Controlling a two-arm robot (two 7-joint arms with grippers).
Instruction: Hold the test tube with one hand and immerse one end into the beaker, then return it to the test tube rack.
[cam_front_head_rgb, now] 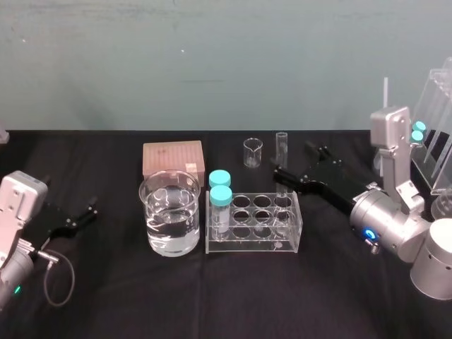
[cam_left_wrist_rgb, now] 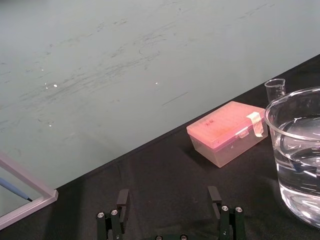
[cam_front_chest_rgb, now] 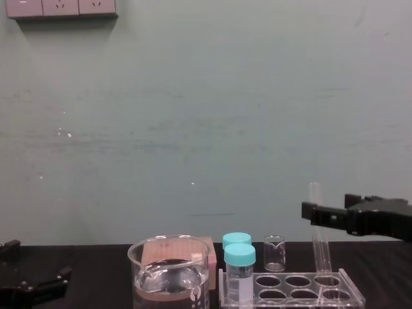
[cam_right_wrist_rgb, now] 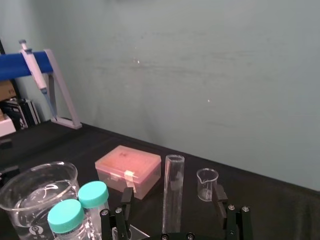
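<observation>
The test tube (cam_front_head_rgb: 282,145) stands upright in a back right hole of the clear test tube rack (cam_front_head_rgb: 254,244). My right gripper (cam_front_head_rgb: 294,160) reaches in from the right with its fingers on either side of the tube's upper part. The right wrist view shows the tube (cam_right_wrist_rgb: 173,185) between the spread fingers (cam_right_wrist_rgb: 125,199) with a gap on both sides, so the gripper is open. The large beaker (cam_front_head_rgb: 169,212), more than half full of clear liquid, stands just left of the rack. My left gripper (cam_front_head_rgb: 86,213) rests open at the table's left side, far from the tube.
Two teal-capped vials (cam_front_head_rgb: 220,195) fill the rack's left end. A pink tip box (cam_front_head_rgb: 173,159) and a tiny glass beaker (cam_front_head_rgb: 253,152) sit behind. A clear pipette stand (cam_front_head_rgb: 434,141) rises at the far right. A cable (cam_front_head_rgb: 60,279) loops beside the left arm.
</observation>
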